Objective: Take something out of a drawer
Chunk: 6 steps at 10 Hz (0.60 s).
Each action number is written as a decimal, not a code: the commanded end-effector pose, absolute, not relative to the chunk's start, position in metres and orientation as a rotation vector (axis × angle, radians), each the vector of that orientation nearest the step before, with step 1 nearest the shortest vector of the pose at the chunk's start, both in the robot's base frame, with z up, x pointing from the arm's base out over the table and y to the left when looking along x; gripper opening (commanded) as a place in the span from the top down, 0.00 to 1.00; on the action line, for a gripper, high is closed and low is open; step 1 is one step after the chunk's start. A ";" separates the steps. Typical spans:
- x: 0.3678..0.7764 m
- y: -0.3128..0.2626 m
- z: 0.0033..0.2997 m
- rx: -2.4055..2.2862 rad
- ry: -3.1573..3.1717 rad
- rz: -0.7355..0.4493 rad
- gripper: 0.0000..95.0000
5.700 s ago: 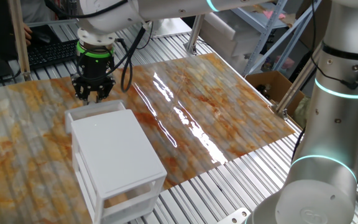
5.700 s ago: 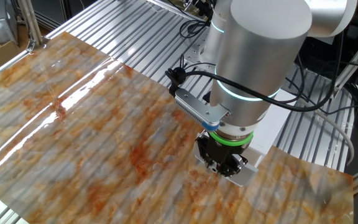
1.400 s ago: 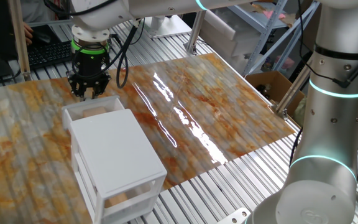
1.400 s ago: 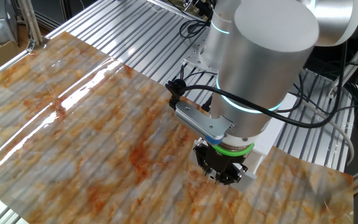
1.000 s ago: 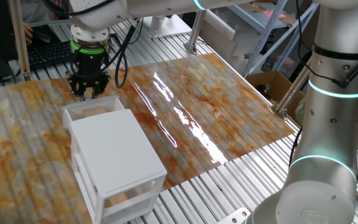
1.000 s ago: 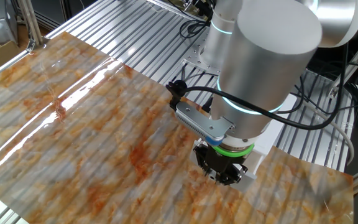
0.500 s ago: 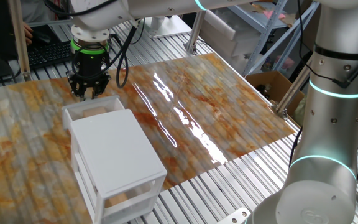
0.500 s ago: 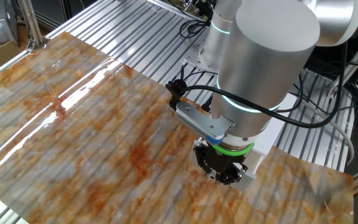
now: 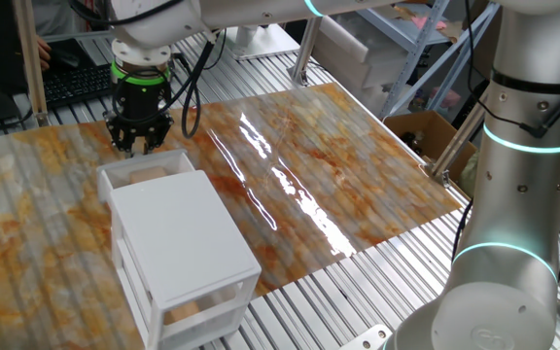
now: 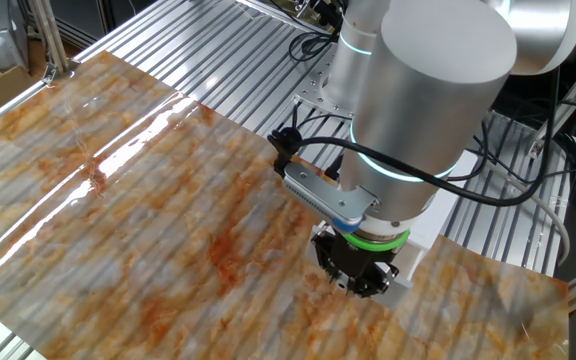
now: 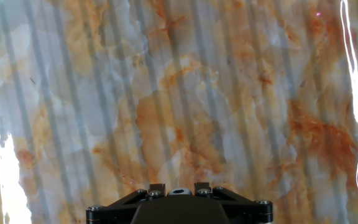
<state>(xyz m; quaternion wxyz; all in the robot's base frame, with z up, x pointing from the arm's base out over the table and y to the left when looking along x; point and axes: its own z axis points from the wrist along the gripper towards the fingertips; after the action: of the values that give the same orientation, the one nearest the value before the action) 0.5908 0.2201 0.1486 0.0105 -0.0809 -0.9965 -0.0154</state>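
Observation:
In one fixed view the top drawer [image 9: 124, 177] of the white cabinet [image 9: 178, 228] stands pulled out toward the far side. A small tan wooden block [image 9: 147, 176] lies in it. My gripper [image 9: 140, 148] points down at the drawer's far wall, just beyond the block. The fingers are dark and close together, and I cannot tell whether they grip the wall. In the other fixed view the gripper [image 10: 360, 283] hangs beside the drawer's white corner [image 10: 406, 268]; the arm hides the block. The hand view shows only the marbled tabletop [image 11: 179, 93].
The lower drawer [image 9: 197, 306] is closed, with tan showing through the cabinet's open frame. The marbled sheet [image 9: 319, 165] spreads to the right of the cabinet. The lower part of my arm [image 9: 518, 194] stands at the right edge, a cardboard box [image 9: 426, 131] behind it.
Since 5.7 s ago the top drawer has slid out toward the far side, the gripper moving with it and the block coming into view. Nothing has moved over the last 1.4 s.

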 end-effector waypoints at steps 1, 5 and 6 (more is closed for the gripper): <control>0.595 0.221 0.148 -0.257 -3.103 -0.043 1.00; 0.606 0.225 0.148 -0.273 -3.097 -0.033 1.00; 0.609 0.225 0.148 -0.268 -3.094 -0.035 1.00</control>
<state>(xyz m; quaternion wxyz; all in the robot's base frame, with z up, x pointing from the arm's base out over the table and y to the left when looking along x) 0.6109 0.2249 0.1478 0.0182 -0.0844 -0.9962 -0.0131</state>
